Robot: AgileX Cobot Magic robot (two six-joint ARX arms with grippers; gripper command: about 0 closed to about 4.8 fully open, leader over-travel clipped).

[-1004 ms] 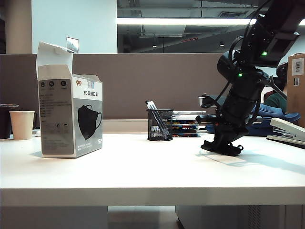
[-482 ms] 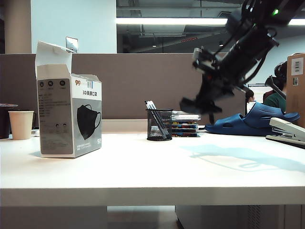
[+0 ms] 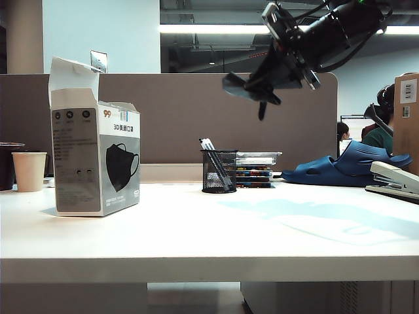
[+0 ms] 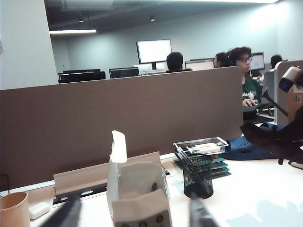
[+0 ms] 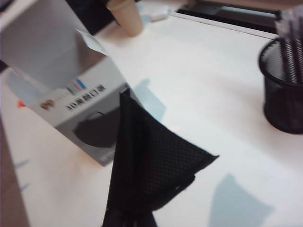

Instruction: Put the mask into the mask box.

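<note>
The mask box stands upright at the table's left with its top flap raised. In the right wrist view the box lies beyond the mask. The black mask hangs high in the air right of centre, an ear loop dangling, with my right gripper shut on it. The mask spreads out from my right gripper. In the left wrist view my left gripper is open, its blurred fingers standing either side of the box's open top. The held mask shows at that view's edge.
A paper cup stands left of the box. A mesh pen holder and stacked trays sit mid-table at the back. A blue clog, a stapler and a brown carton are at the right. A brown partition runs behind.
My right gripper has lifted the mask off the table at the right and carried it up and to the left, towards the box.
</note>
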